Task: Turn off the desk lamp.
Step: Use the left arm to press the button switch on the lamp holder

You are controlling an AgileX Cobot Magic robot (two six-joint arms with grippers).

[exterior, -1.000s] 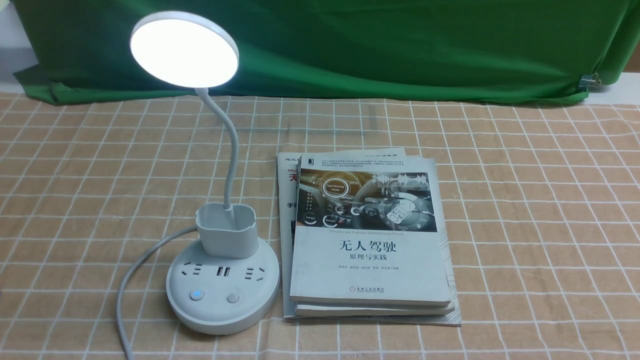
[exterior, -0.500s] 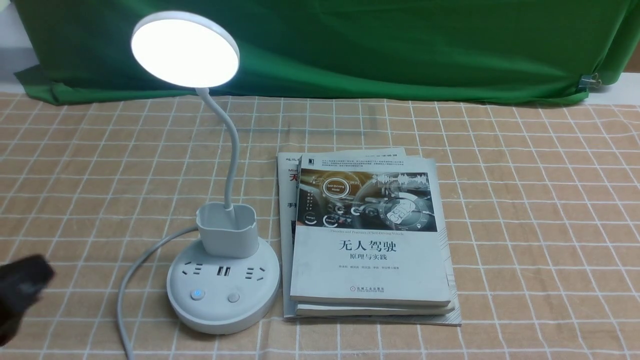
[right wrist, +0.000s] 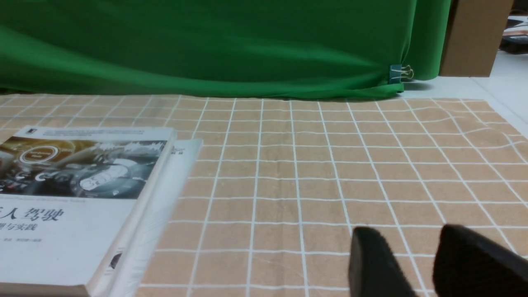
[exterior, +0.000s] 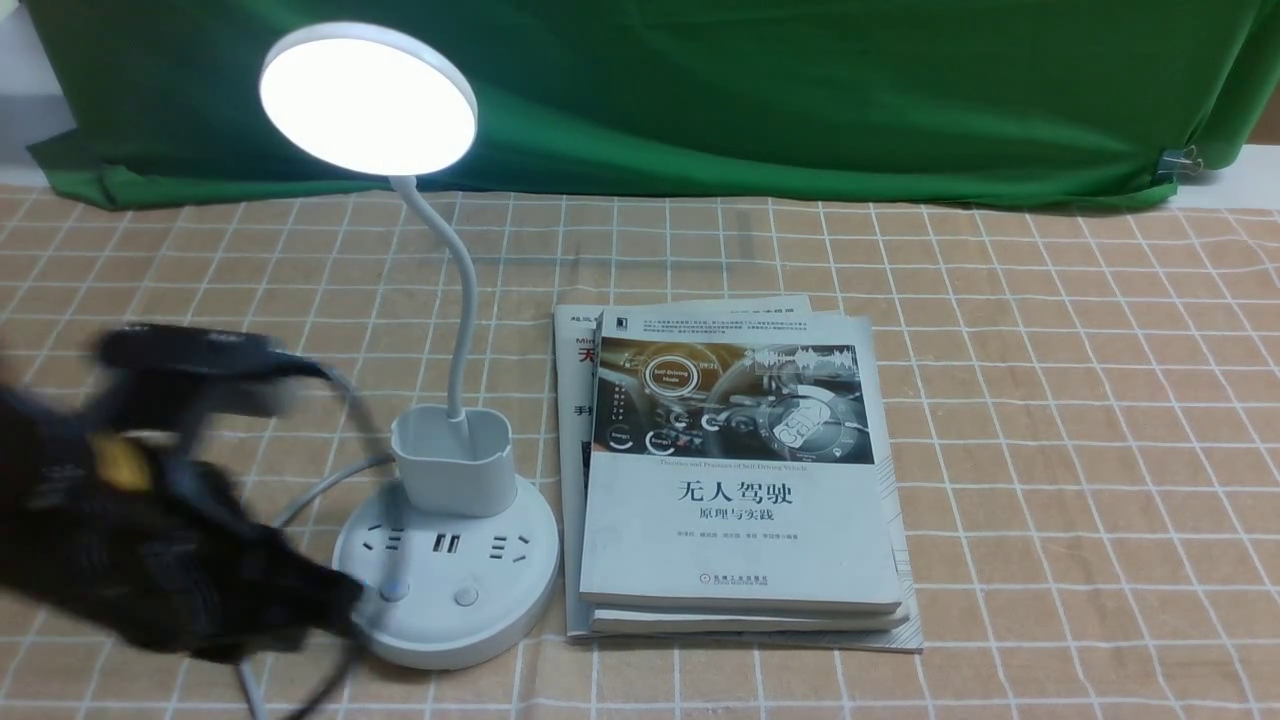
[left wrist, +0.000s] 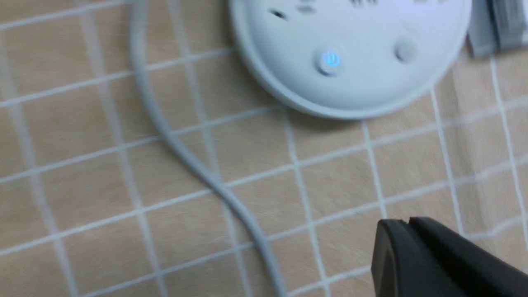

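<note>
The white desk lamp (exterior: pixel 450 560) stands at the left of the table, its round disc head (exterior: pixel 368 98) glowing. Its round base (left wrist: pixel 350 82) carries a blue-lit power button (left wrist: pixel 330 61) and a plain grey button (left wrist: pixel 405 50). My left gripper (exterior: pixel 345 605) shows as a blurred black mass, its tip against the base's near-left edge beside the blue button (exterior: pixel 395 590). In the left wrist view the left gripper (left wrist: pixel 408 222) is shut with nothing in it, a little short of the base. My right gripper (right wrist: pixel 406 235) hovers open over bare cloth, far from the lamp.
The lamp's white cord (exterior: pixel 300 500) curves off the base toward the table's front edge, under my left arm. A stack of books (exterior: pixel 740 480) lies directly right of the base. A checked cloth (exterior: pixel 1050 450) covers the table and a green backdrop (exterior: pixel 800 90) hangs behind.
My left arm has swept in from the left edge to the lamp's base. The lamp head stays lit and nothing else has moved.
</note>
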